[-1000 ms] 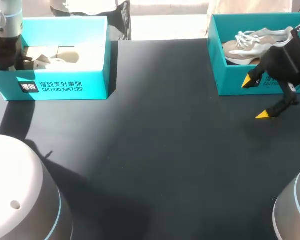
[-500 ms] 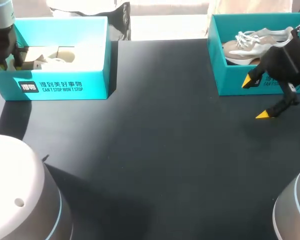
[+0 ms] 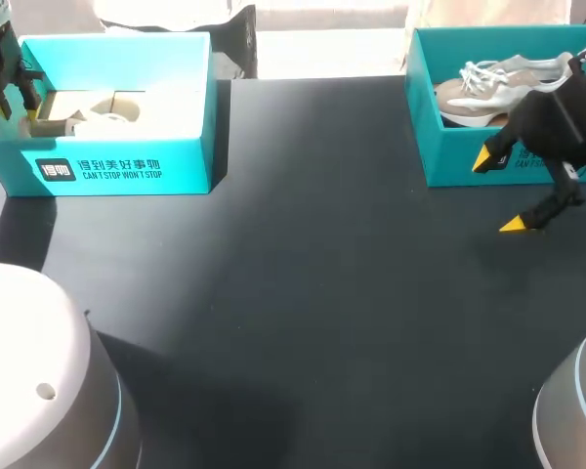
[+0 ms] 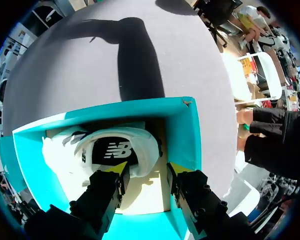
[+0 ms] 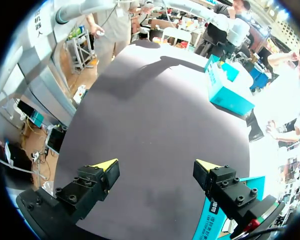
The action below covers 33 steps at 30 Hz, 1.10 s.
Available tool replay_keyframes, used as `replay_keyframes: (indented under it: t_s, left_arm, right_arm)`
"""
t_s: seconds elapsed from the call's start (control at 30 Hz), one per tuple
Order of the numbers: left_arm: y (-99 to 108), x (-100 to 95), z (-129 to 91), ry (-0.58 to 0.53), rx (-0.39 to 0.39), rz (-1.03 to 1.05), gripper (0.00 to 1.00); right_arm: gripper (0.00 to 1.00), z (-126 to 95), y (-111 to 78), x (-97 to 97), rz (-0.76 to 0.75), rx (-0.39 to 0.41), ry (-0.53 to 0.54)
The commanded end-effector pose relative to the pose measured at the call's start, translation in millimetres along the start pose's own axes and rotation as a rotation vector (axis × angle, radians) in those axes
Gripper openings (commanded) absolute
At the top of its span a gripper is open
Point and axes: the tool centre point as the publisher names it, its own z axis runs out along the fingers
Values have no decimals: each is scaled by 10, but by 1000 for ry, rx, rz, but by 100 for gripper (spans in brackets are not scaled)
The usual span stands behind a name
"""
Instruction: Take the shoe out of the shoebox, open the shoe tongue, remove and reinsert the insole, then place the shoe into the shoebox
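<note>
A white shoe (image 3: 103, 109) lies in the teal shoebox (image 3: 127, 168) at the table's far left. My left gripper (image 3: 15, 103) hangs over the box's left end, open and holding nothing. In the left wrist view, the gripper (image 4: 147, 169) sits just above the shoe's heel (image 4: 115, 150), whose dark insole shows inside the box (image 4: 187, 135). My right gripper (image 3: 500, 192) stands wide open in front of a second teal shoebox (image 3: 420, 93) that holds a beige shoe (image 3: 493, 83). In the right wrist view, the gripper (image 5: 155, 166) has bare table and part of that shoebox beneath it.
The dark table (image 3: 313, 293) stretches between the two boxes. The left shoebox (image 5: 227, 90) shows far ahead of the right gripper. A dark bag (image 3: 236, 39) stands at the far edge beside the left box.
My left gripper has lifted out of the left shoebox and spread its fingers a little. The shoe stays in the box. The right arm has not moved.
</note>
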Motion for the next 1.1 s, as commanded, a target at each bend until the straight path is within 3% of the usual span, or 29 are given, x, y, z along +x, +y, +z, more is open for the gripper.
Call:
replay_keyframes:
  t_s: [0.03,0.27,0.4,0.53,0.57,0.77,0.9,1.0,1.1]
  left_arm:
    - [-52,0,-168,-13,-9,2,52]
    - [-225,38,-552,-122,17,-81,53]
    - [-385,-20,-704,-167,49,-132,64]
    - [-523,-79,-761,-202,103,-143,87]
    - [-555,-79,-765,-218,117,-151,97]
    - [-689,-141,-746,-204,134,-110,100]
    - [-689,-141,-746,-204,134,-110,100]
    - [-689,-141,-746,-204,134,-110,100]
    - [-689,-141,-746,-204,134,-110,100]
  right_arm:
    - [100,11,0,-23,0,2,5]
    - [100,11,0,-23,0,2,5]
    - [100,11,0,-23,0,2,5]
    - [100,11,0,-23,0,2,5]
    - [100,11,0,-23,0,2,5]
    - [100,-77,-102,-394,331,50,-22]
    - [100,-276,-145,-769,487,102,-137]
    - [100,-437,-197,-991,694,164,-202]
    - [100,-518,-276,-1153,729,210,-230]
